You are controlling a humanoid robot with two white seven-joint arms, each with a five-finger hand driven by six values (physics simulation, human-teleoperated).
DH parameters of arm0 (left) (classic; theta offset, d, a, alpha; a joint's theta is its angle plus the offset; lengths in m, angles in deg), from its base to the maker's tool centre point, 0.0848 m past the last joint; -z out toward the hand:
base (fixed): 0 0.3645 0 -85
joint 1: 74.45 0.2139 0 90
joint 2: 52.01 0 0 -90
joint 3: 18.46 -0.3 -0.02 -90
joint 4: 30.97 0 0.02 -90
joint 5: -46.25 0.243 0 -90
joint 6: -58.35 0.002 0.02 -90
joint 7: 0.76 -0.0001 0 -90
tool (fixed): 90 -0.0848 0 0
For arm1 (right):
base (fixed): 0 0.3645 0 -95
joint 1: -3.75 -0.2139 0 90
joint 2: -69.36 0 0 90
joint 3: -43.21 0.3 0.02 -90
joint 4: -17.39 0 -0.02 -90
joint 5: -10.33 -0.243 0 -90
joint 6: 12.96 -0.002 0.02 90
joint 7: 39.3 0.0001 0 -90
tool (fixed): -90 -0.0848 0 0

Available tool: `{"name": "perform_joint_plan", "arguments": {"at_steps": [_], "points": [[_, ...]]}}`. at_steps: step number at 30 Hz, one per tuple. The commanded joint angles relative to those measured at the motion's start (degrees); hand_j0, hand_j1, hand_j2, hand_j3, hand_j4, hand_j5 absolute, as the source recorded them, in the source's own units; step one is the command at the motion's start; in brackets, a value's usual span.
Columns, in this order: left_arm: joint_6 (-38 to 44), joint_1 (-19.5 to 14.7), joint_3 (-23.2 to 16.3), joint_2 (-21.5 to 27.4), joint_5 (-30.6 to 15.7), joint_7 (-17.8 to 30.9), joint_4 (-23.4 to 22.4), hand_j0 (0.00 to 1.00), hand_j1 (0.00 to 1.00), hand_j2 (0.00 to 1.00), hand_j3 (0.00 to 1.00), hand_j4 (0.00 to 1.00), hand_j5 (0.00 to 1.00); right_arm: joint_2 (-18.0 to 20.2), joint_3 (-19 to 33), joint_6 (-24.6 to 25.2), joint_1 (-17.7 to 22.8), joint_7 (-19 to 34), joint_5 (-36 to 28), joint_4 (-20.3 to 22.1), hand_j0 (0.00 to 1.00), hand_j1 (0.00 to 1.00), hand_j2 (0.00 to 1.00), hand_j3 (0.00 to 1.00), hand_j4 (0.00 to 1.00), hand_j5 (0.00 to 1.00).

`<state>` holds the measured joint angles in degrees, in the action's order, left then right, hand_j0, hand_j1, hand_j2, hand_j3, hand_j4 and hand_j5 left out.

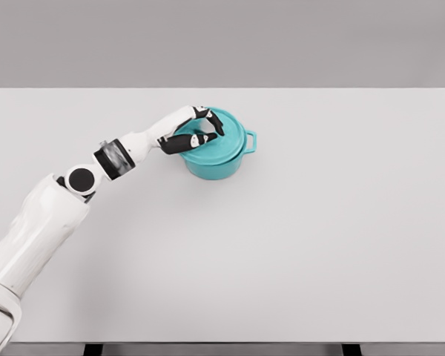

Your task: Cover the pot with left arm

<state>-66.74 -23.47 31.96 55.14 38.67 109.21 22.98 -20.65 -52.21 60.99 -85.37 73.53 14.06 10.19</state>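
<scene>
A teal pot (221, 165) with a side handle (250, 141) stands on the white table (297, 245), left of its middle and toward the back. A teal lid (224, 144) rests on top of the pot. My left hand (205, 127) reaches in from the lower left and sits over the lid's left part. Its dark fingers (185, 142) curl around something at the lid's centre, most likely the knob, which the hand hides. The right arm does not show.
The table's far edge (222, 89) runs behind the pot, with a grey wall beyond. My left forearm (122, 157) stretches over the table to the pot's left.
</scene>
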Motion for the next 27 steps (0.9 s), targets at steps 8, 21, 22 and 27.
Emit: {"name": "perform_joint_plan", "arguments": {"at_steps": [8, 21, 22, 27], "points": [[0.09, -0.62, -0.06, -0.45, -0.41, 0.08, -0.6, 0.39, 0.39, 0.39, 0.39, 0.39, 0.39, 0.0, -0.03, -0.03, 0.09, 0.02, 0.05, 0.0, 1.0, 1.0, 1.0, 1.0, 1.0, 1.0], [0.09, -0.62, 0.03, -0.8, -0.41, 0.16, -0.6, 0.39, 0.39, 0.39, 0.39, 0.39, 0.39, 0.0, -0.03, -0.03, 0.09, 0.02, 0.05, 0.0, 1.0, 1.0, 1.0, 1.0, 1.0, 1.0], [0.09, -0.61, -0.06, -0.8, -0.41, 0.16, -0.6, 0.39, 0.39, 0.39, 0.39, 0.39, 0.39, 0.0, -0.03, -0.03, 0.09, 0.02, 0.05, 0.0, 1.0, 1.0, 1.0, 1.0, 1.0, 1.0], [0.09, -0.62, -0.06, -0.8, -0.41, 0.16, -0.6, 0.39, 0.39, 0.39, 0.39, 0.39, 0.39, 0.0, -0.03, -0.03, 0.09, 0.02, 0.13, 0.0, 1.0, 1.0, 1.0, 1.0, 1.0, 1.0]]}}
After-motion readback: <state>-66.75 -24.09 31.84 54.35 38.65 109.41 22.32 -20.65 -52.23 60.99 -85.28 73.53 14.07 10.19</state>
